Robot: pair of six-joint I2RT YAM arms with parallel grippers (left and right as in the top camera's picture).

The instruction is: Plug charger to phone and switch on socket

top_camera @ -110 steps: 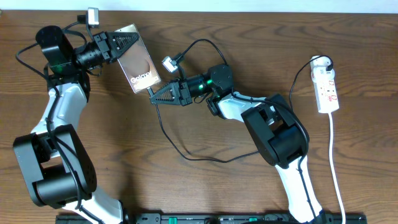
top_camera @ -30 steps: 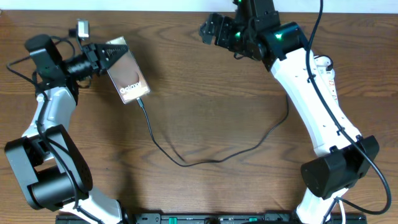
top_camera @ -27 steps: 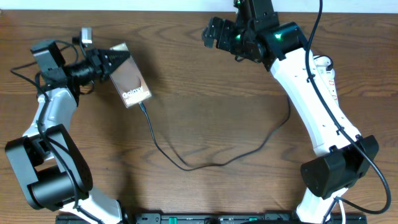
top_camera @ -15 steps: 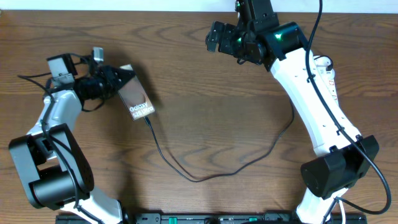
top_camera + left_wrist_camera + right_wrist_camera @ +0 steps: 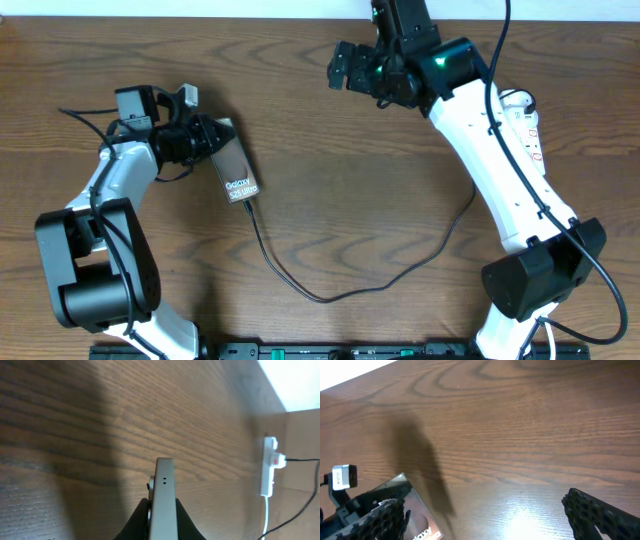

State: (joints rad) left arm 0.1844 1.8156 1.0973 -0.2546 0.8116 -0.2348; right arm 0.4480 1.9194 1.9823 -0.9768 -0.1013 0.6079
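my left jaws clamp the phone point(image 5: 238, 175) at its upper end, tilted edgeways; the charger point(image 5: 330, 297) sits plugged in its lower end. my right jaws gape empty above the surface point(image 5: 330, 200), free, i judge, for the socket point(image 5: 530, 130) at far right.

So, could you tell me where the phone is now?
In the overhead view the phone is at the left side, held by the left fingers, with the charger plugged into its lower end.
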